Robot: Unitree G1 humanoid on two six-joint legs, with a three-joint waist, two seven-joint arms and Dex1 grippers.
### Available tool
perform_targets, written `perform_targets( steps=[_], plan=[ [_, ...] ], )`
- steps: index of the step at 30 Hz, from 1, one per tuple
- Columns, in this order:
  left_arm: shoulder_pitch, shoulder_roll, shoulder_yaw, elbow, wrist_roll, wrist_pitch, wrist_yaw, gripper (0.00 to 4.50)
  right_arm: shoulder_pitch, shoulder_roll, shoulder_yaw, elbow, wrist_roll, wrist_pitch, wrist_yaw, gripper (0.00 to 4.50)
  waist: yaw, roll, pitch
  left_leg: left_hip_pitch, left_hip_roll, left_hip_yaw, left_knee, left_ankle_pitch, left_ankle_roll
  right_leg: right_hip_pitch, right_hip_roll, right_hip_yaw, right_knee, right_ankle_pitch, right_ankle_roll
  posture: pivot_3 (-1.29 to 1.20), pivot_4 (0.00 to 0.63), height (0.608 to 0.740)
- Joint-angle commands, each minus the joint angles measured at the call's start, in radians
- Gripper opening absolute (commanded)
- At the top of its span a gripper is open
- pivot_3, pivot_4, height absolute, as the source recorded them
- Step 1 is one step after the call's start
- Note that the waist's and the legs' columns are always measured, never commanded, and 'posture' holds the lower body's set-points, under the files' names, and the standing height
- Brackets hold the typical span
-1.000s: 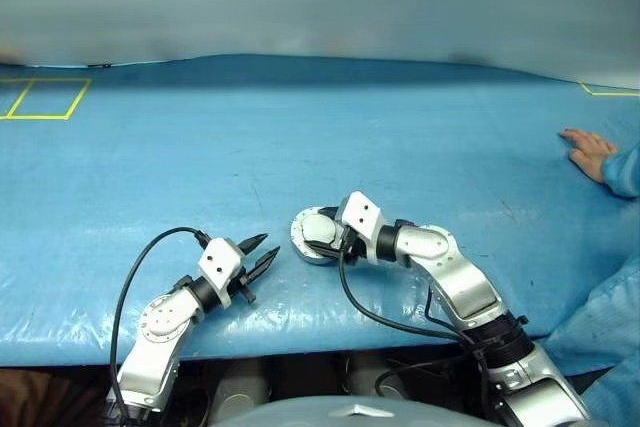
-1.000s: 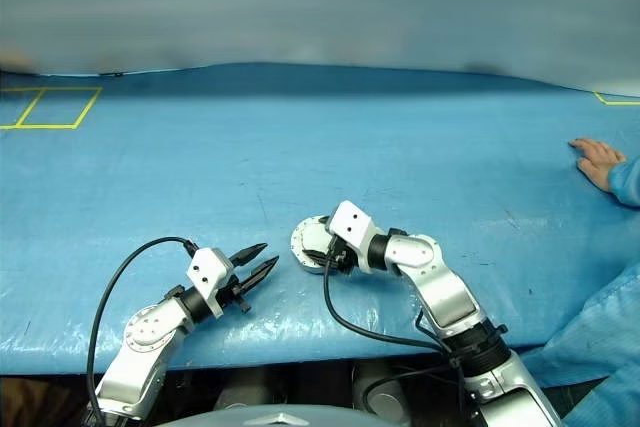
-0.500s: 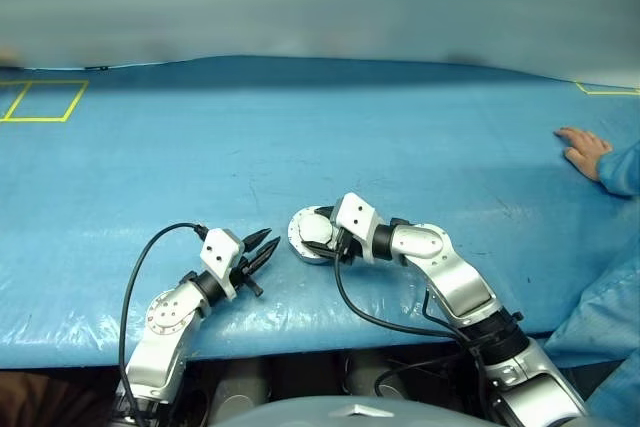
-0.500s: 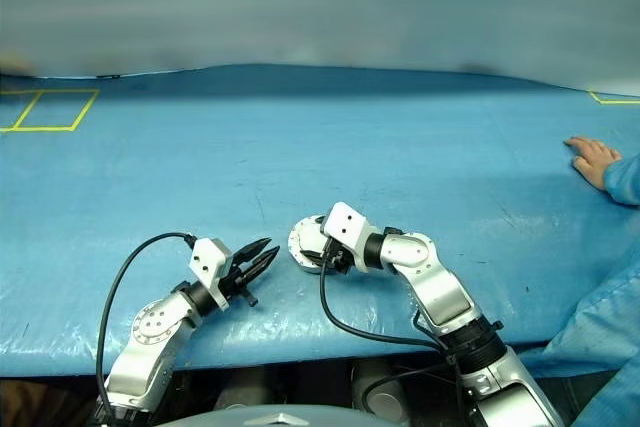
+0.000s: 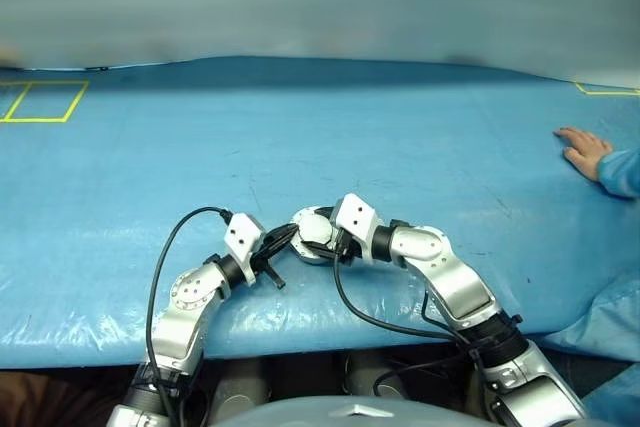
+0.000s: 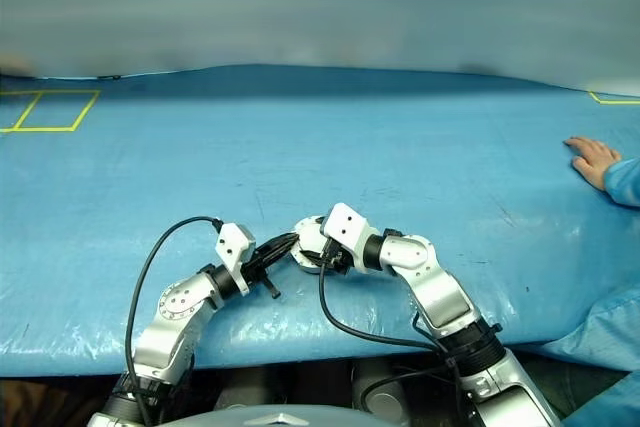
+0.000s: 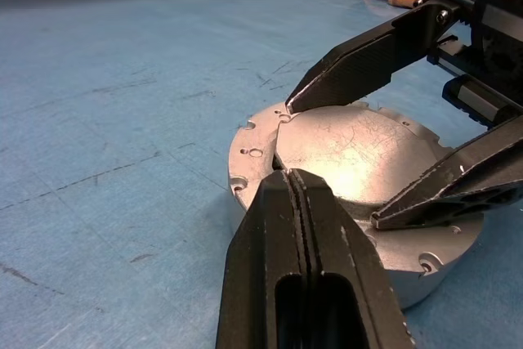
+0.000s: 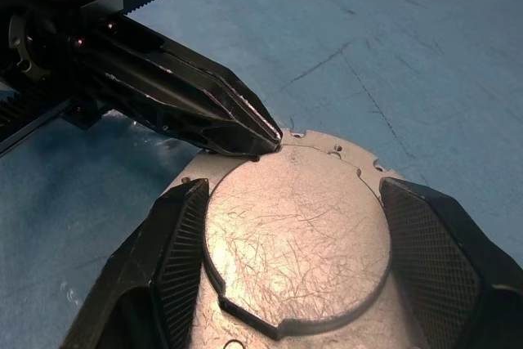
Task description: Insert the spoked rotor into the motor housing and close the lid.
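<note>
Nearest to us, our left tool (image 7: 296, 176) has its two black fingers pressed together into one point, and that point rests against the near edge of the lid (image 8: 298, 243), where the smooth grey disc meets the flange of the motor housing (image 7: 249, 151). We judge the housing to be stiff, fairly heavy cast metal, its scratched face slick under hard fingers, so it is best taken across the thick side wall, not by the thin lid edge. Our right tool (image 8: 298, 259) does otherwise: its fingers (image 8: 167, 239) are part open and stand over the flange on opposite sides of the lid's disc, close against its edge, though we cannot tell how firmly they bear on it. The lid lies flat and closed between them, hiding whatever is inside. Beyond both tools the blue tabletop (image 5: 300, 137) runs on, and a person's hand (image 5: 584, 150) rests well off past our right tool.
</note>
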Motion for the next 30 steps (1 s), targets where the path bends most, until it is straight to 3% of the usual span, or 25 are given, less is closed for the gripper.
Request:
perform_targets(
  steps=[1, 9, 11, 14, 24, 30],
  plan=[
    [-0.003, 0.009, -0.023, 0.030, 0.037, 0.017, 0.006, 0.02, 0.019, 0.003, 0.007, 0.022, -0.021, 0.014, -0.019, 3.02, 0.000, -0.001, -0.001, 0.000, 0.000, 0.000, 0.000, 0.000, 0.000, 0.000, 0.000, 0.000, 0.000, 0.000, 0.000, 0.00, 0.150, 0.740],
    [-0.010, 0.007, -0.043, 0.034, 0.055, 0.039, -0.005, 0.02, 0.031, 0.010, -0.014, 0.006, 0.012, 0.029, -0.015, 3.02, 0.003, -0.001, -0.004, 0.002, 0.000, 0.000, 0.000, 0.000, 0.000, -0.001, -0.001, 0.000, 0.000, 0.000, 0.000, 0.00, 0.150, 0.740],
    [-0.008, 0.003, -0.043, 0.034, 0.056, 0.035, -0.004, 0.00, 0.037, 0.004, -0.023, -0.011, 0.033, 0.034, 0.005, 3.74, 0.005, -0.001, -0.005, 0.002, 0.000, 0.000, 0.000, 0.000, 0.000, -0.001, -0.001, 0.000, 0.000, 0.000, 0.000, 0.00, 0.150, 0.740],
    [-0.005, 0.000, -0.044, 0.032, 0.052, 0.033, -0.005, 0.00, 0.045, 0.009, -0.051, -0.036, 0.066, 0.037, 0.009, 4.48, 0.010, -0.001, -0.005, 0.001, 0.000, 0.000, 0.000, 0.000, 0.000, -0.002, -0.003, -0.001, -0.001, 0.000, 0.000, 0.00, 0.150, 0.740],
    [-0.008, -0.012, -0.062, 0.029, 0.032, 0.036, -0.040, 0.00, 0.084, 0.038, -0.279, -0.115, 0.363, 0.098, 0.052, 4.48, 0.028, -0.001, -0.004, -0.005, -0.001, -0.001, -0.001, 0.000, 0.000, -0.003, -0.003, -0.002, -0.002, 0.000, -0.001, 0.00, 0.150, 0.740],
    [-0.021, -0.017, -0.066, 0.037, 0.037, 0.030, -0.044, 0.00, 0.098, 0.041, -0.482, -0.089, 0.613, 0.329, -0.014, 4.48, 0.029, -0.001, -0.004, -0.005, -0.002, -0.001, -0.001, 0.000, 0.000, -0.002, -0.004, -0.002, -0.003, 0.000, 0.000, 0.00, 0.150, 0.740]
  ],
)
